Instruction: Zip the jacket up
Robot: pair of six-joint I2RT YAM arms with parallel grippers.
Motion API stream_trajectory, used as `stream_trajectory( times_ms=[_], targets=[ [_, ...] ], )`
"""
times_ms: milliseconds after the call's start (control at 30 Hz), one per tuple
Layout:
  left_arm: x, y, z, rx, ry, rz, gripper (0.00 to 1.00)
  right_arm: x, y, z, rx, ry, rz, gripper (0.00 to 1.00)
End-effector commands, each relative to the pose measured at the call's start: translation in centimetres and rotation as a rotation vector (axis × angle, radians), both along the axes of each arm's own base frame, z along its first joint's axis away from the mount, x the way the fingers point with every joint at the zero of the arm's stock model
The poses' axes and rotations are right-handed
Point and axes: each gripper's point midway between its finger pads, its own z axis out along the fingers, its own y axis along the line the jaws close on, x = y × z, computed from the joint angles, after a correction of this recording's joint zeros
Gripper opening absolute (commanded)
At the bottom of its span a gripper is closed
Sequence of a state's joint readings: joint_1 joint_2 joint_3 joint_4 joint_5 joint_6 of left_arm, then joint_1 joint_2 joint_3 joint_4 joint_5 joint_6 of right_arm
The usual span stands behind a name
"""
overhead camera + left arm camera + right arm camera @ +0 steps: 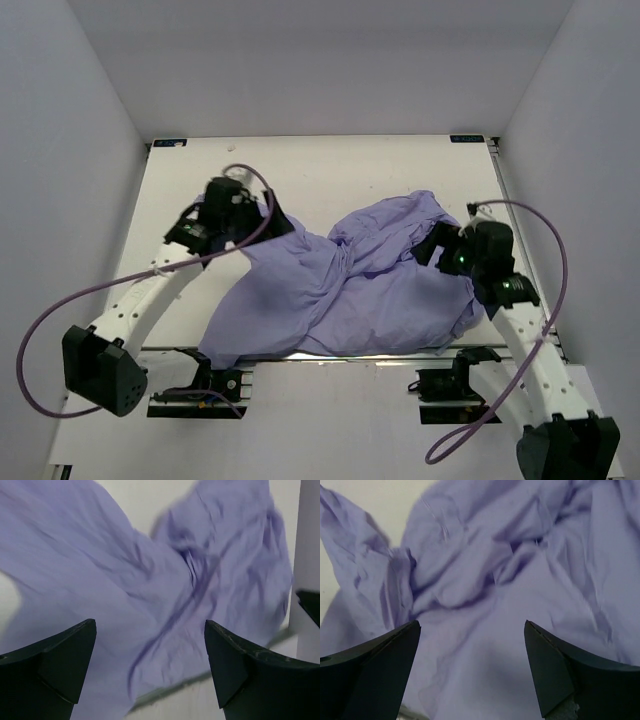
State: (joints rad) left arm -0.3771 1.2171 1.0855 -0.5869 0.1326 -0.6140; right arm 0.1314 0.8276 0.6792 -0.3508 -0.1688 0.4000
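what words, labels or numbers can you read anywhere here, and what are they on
No text can be read.
Pale sticker at the table's far left corner: too small to read.
Dark sticker at its far right corner: too small to read.
Jacket: no print or label shows in any view.

Our rig fwiw: left arm (150,290) & right arm (535,355) are white links w/ rows of holes, black joints + bases, a purple cable (520,203) looping off each. Jaws are matte black wedges, edges scuffed. Green LED (461,262) on the right wrist.
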Motion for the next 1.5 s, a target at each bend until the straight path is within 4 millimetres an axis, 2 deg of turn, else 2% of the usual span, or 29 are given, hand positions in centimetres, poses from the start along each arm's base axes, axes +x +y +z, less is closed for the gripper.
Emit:
stream_trajectory(
  times_ms=[0, 67, 200, 233, 300, 400, 500, 533, 600, 633, 667, 700, 733, 767, 800, 833, 867, 900, 933, 1000, 1033, 1067, 1167, 1267, 1300, 1367, 1400, 1433, 1467],
  targets=[
    [-3.2, -4.3, -3.4, -0.044, 0.082, -0.165, 0.98, -4.1, 0.1, -4.7, 0.046, 0.160, -0.020, 0.89],
    [-4.5, -6.0, -6.0, -0.018, 0.145, -0.216, 0.98, -5.0, 0.1, -5.4, 0.052, 0.162, -0.019, 0.89],
    [-5.2, -9.9, -8.6, -0.004, 0.205, -0.321, 0.98, -5.8, -0.2, -7.8, 0.048, 0.230, -0.045, 0.89],
    [-5.1, -10.4, -8.1, -0.013, 0.187, -0.331, 0.98, -6.0, -0.2, -9.1, 0.044, 0.272, -0.050, 0.89],
    [-4.5, -11.6, -10.8, 0.010, 0.246, -0.351, 0.98, -5.5, -0.2, -9.7, 0.042, 0.273, -0.047, 0.89],
    [-3.0, -12.5, -13.1, 0.045, 0.289, -0.353, 0.98, -4.6, -0.3, -11.3, 0.028, 0.309, -0.059, 0.89],
    [-1.6, -12.9, -15.1, 0.099, 0.324, -0.341, 0.98, -2.7, -0.3, -11.3, 0.018, 0.277, -0.068, 0.89],
    [-0.2, -13.3, -16.2, 0.114, 0.339, -0.330, 0.98, -2.5, -0.5, -12.3, 0.004, 0.309, -0.075, 0.89],
    [1.2, -13.3, -17.3, 0.124, 0.366, -0.308, 0.98, -0.8, -0.4, -11.9, -0.008, 0.287, -0.069, 0.89],
    [3.0, -13.1, -18.3, 0.113, 0.384, -0.286, 0.98, -0.5, -0.4, -12.9, -0.019, 0.326, -0.068, 0.89],
    [3.7, -13.3, -18.6, 0.080, 0.403, -0.288, 0.98, 0.8, -0.3, -12.2, -0.019, 0.309, -0.067, 0.89],
    [4.7, -13.1, -19.0, 0.058, 0.410, -0.279, 0.98, 1.5, -0.1, -13.2, -0.026, 0.337, -0.057, 0.89],
    [7.0, -12.3, -19.6, 0.032, 0.414, -0.247, 0.98, 2.2, 0.0, -13.2, -0.026, 0.337, -0.055, 0.89],
    [8.3, -12.0, -19.9, 0.010, 0.416, -0.229, 0.98, 3.1, 0.1, -13.2, -0.029, 0.336, -0.053, 0.89],
    [9.6, -12.0, -19.8, -0.027, 0.410, -0.225, 0.98, 4.5, 0.3, -13.3, -0.035, 0.340, -0.048, 0.89],
    [11.5, -10.8, -19.8, -0.050, 0.400, -0.195, 0.98, 5.8, 0.5, -13.0, -0.032, 0.315, -0.043, 0.89],
    [13.8, -11.0, -19.7, -0.067, 0.376, -0.185, 0.98, 6.7, 0.6, -13.0, -0.034, 0.307, -0.044, 0.89],
    [13.6, -10.0, -21.4, -0.058, 0.422, -0.166, 0.98, 8.4, 0.7, -12.8, -0.042, 0.296, -0.040, 0.90],
    [16.7, -10.0, -19.4, -0.081, 0.358, -0.156, 0.98, 9.4, 0.9, -12.6, -0.043, 0.282, -0.030, 0.89],
    [19.6, -10.7, -17.5, -0.099, 0.312, -0.177, 0.98, 10.9, 1.5, -12.6, -0.033, 0.284, -0.004, 0.89],
    [20.2, -11.1, -16.6, -0.104, 0.290, -0.196, 0.98, 12.4, 1.8, -11.1, -0.032, 0.241, 0.016, 0.89],
    [21.0, -11.6, -14.9, -0.110, 0.238, -0.240, 0.98, 12.6, 2.2, -10.5, -0.020, 0.238, 0.035, 0.89],
    [20.7, -12.0, -11.0, -0.126, 0.154, -0.293, 0.98, 13.2, 2.6, -8.0, -0.012, 0.174, 0.057, 0.89],
    [18.9, -10.0, -7.8, -0.056, 0.084, -0.279, 0.98, 12.1, 2.1, -5.3, -0.022, 0.114, 0.047, 0.89],
    [17.3, -9.1, -6.2, -0.042, 0.070, -0.267, 0.98, 11.4, 1.4, -3.7, -0.037, 0.084, 0.020, 0.89],
    [15.7, -7.7, -5.0, -0.013, 0.055, -0.230, 0.98, 9.8, 0.4, -3.7, -0.050, 0.109, -0.036, 0.89],
    [14.6, -7.2, -4.4, -0.012, 0.051, -0.217, 0.98, 9.0, -0.5, -2.6, -0.065, 0.081, -0.083, 0.89],
    [12.3, -6.2, -3.9, -0.010, 0.057, -0.201, 0.98, 7.6, -1.2, -3.3, -0.076, 0.128, -0.112, 0.89],
    [11.2, -5.5, -3.7, -0.003, 0.058, -0.179, 0.98, 6.5, -1.8, -3.6, -0.074, 0.151, -0.144, 0.89]
  ],
)
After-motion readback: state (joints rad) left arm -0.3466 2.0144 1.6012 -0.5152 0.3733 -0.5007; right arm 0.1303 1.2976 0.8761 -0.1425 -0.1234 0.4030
